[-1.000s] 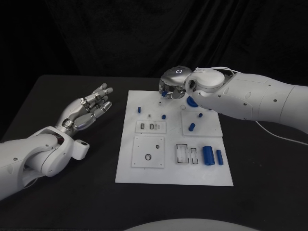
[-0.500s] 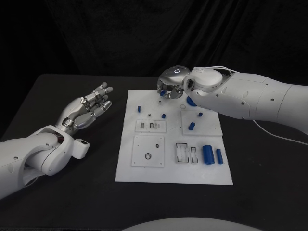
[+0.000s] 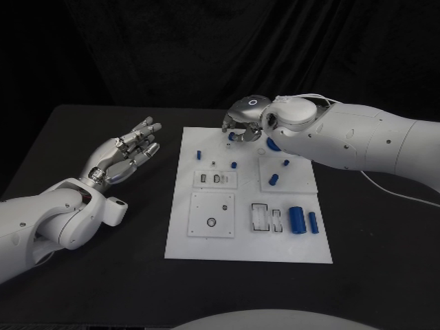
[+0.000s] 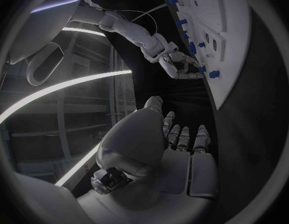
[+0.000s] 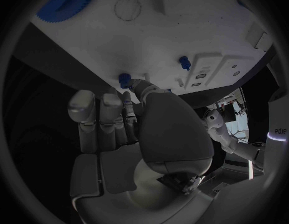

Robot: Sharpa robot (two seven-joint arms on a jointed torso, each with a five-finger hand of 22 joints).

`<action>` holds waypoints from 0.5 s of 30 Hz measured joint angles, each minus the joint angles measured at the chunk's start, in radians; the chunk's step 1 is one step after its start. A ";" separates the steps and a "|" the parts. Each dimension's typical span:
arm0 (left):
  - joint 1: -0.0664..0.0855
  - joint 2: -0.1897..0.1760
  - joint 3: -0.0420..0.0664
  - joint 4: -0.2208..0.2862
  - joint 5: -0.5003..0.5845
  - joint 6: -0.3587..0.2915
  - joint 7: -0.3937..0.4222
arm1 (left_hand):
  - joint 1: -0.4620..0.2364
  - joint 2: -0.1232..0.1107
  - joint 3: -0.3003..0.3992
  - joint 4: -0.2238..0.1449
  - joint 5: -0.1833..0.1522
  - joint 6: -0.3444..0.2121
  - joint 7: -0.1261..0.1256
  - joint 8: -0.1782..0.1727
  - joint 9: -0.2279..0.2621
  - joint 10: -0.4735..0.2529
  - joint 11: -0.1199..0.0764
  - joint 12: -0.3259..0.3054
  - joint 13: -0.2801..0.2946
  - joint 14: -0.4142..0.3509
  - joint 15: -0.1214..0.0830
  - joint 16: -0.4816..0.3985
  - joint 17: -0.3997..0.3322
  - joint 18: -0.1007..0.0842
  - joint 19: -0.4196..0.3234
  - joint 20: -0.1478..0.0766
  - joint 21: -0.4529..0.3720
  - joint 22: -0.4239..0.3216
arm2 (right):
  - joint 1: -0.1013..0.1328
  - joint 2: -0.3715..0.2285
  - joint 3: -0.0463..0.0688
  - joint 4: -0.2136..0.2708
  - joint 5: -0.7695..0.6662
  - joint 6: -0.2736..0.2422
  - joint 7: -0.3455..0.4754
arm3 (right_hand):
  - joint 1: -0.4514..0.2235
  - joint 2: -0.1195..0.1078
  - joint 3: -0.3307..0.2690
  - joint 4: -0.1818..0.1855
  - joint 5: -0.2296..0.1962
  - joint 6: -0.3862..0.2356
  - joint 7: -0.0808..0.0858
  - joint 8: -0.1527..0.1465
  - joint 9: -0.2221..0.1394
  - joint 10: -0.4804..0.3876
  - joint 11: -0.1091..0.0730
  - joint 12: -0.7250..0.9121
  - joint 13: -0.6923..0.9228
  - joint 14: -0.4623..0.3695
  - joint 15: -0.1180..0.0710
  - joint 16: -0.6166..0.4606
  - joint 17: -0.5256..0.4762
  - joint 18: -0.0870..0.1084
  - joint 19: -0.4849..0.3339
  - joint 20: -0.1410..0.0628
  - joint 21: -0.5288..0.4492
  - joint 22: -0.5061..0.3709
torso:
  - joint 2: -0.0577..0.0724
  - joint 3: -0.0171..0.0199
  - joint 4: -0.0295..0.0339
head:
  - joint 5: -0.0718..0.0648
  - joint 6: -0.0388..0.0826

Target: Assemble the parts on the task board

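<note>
While left hand (image 3: 127, 152) idles open off the board's left edge, right hand (image 3: 244, 128) curls over a blue part (image 3: 232, 136) at task board (image 3: 205, 247) far edge, grasp unclear, prob. to seat it.

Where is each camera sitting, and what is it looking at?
Head view: sits on the robot's head, looking down at the white task board on the black table; both white arms and silver robot hands show, left robot hand and right robot hand.
Left wrist view: sits behind the left robot hand, facing the board's edge.
Right wrist view: sits behind the right robot hand, facing the board and a small blue peg-shaped part by its fingers.
Shared: all show the board; both wrist views also show the other robot hand.
</note>
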State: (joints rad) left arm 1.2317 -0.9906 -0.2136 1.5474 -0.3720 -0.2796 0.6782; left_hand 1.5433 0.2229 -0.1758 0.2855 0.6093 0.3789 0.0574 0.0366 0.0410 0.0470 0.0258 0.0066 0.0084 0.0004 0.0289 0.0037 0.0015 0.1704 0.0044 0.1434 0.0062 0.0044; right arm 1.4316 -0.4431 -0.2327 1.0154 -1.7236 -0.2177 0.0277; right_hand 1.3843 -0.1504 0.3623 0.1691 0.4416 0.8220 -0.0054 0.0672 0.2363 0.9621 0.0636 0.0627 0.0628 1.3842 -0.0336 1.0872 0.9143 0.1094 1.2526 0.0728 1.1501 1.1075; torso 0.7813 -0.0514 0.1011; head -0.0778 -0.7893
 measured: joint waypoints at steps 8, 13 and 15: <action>0.000 0.000 0.000 -0.002 0.000 0.001 0.000 | 0.000 0.000 0.000 0.000 0.000 0.000 0.000 0.000 0.000 0.000 0.000 0.000 0.000 0.000 0.000 0.000 0.000 0.000 0.000 0.000 0.000 0.000 | 0.000 -0.009 0.000 0.002 0.001 -0.004 -0.005 | 0.000 0.000 -0.056 -0.028 0.000 -0.398 -0.057 -0.024 -0.130 -0.240 0.006 0.000 0.000 -0.042 0.008 -0.046 -0.055 0.000 -0.038 0.011 -0.056 -0.031 | 0.000 -0.0002 0.0000 | 0.000 -0.001; 0.000 -0.001 0.000 -0.003 0.000 0.002 0.000 | 0.000 0.000 0.000 0.000 0.000 0.000 0.000 0.000 0.000 0.000 0.000 0.000 0.000 0.000 0.000 0.000 0.000 0.000 0.000 0.000 0.000 0.000 | 0.000 -0.039 0.001 0.027 0.006 -0.045 -0.003 | 0.015 0.015 -0.069 -0.038 0.000 -0.378 -0.052 -0.020 -0.137 -0.233 -0.002 0.000 0.005 -0.068 0.006 -0.085 -0.099 0.016 -0.063 0.011 -0.094 -0.056 | -0.001 -0.0005 0.0001 | 0.005 -0.001; 0.000 -0.004 0.000 -0.002 0.000 0.003 0.000 | 0.000 0.000 0.003 -0.003 0.000 0.000 0.000 0.000 0.000 0.000 0.000 0.000 0.000 0.000 0.000 0.000 0.000 0.000 0.000 0.000 0.000 0.000 | 0.000 -0.063 0.002 0.052 0.010 -0.064 -0.002 | 0.023 0.023 -0.074 -0.044 0.000 -0.308 -0.029 -0.007 -0.129 -0.188 -0.002 0.009 0.014 -0.065 0.003 -0.080 -0.092 0.016 -0.060 0.009 -0.094 -0.048 | -0.001 -0.0006 0.0001 | 0.009 -0.001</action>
State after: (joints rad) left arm 1.2317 -0.9943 -0.2136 1.5452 -0.3721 -0.2770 0.6784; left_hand 1.5433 0.2229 -0.1730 0.2827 0.6093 0.3789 0.0574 0.0366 0.0410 0.0470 0.0257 0.0066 0.0084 0.0004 0.0288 0.0037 0.0017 0.1704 0.0044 0.1434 0.0062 0.0044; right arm 1.4315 -0.5062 -0.2304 1.0671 -1.7140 -0.2820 0.0261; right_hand 1.4069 -0.1270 0.2883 0.1254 0.4415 0.5140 -0.0340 0.0601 0.1072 0.7737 0.0611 0.0715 0.0764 1.3194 -0.0309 1.0074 0.8221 0.1253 1.1924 0.0814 1.0560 1.0591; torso 0.7805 -0.0520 0.1011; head -0.0684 -0.7907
